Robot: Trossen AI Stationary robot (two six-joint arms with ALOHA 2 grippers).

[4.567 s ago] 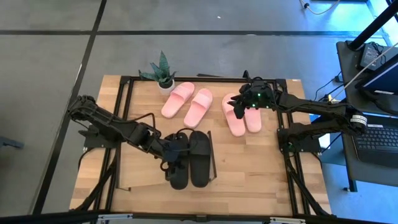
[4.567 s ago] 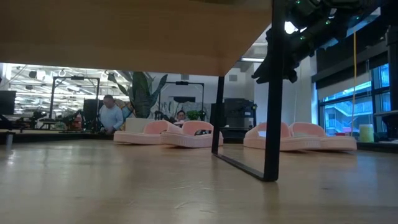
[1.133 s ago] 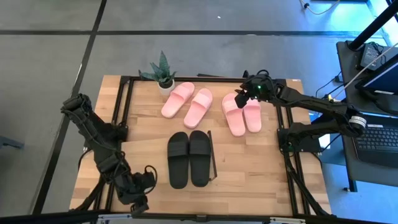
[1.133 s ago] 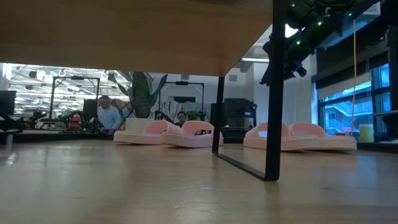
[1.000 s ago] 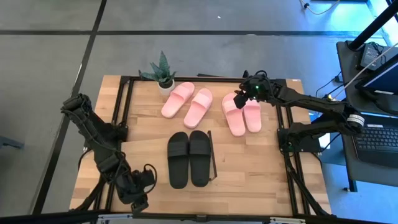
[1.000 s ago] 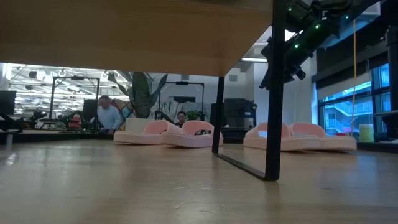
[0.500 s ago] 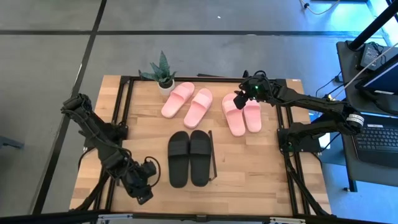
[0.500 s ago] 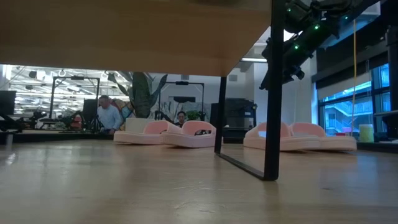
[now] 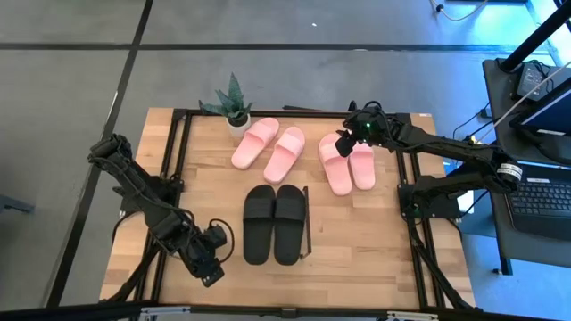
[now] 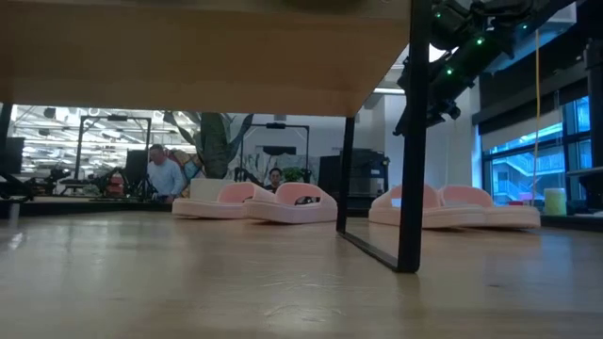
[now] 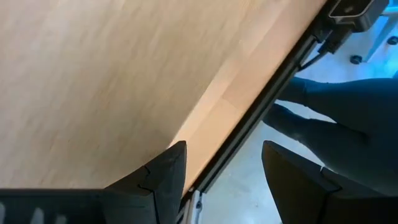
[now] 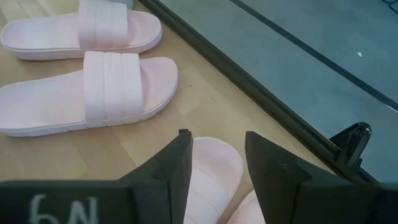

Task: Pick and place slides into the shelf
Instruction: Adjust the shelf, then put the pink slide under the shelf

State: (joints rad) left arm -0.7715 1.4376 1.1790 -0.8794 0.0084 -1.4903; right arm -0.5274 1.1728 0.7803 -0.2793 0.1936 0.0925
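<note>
The black slides (image 9: pixel 274 225) lie side by side, soles down, on the shelf's light-wood top; its thin black end frame (image 9: pixel 306 227) shows on their right. In the low view I look under the board (image 10: pixel 188 56), past a black leg (image 10: pixel 413 141). Two pink pairs (image 9: pixel 269 147) (image 9: pixel 348 165) rest on the table farther back. My right gripper (image 9: pixel 342 143) hovers open above the far end of the right pink pair; its fingers stand either side of one slide's end (image 12: pixel 214 168) without touching. My left gripper (image 9: pixel 210 267) is open near the table's near edge, left of the shelf. My left gripper: I cannot tell whether it touches the shelf. Its wrist view shows only bare wood and a black edge rail (image 11: pixel 249 124) between the open fingers.
A small potted plant (image 9: pixel 234 109) stands at the far edge beside the left pink pair. Black frame rails run along the table's sides (image 9: pixel 178 160) (image 9: pixel 412 205). A desk with a laptop (image 9: pixel 544 196) stands to the right. People (image 10: pixel 168 177) are in the room behind.
My left gripper has moved from the table's near edge toward the far edge and to the right, closer to the shelf. The shelf with the black slides has slid a little toward the table's right; in the low view its far leg has shifted right.
</note>
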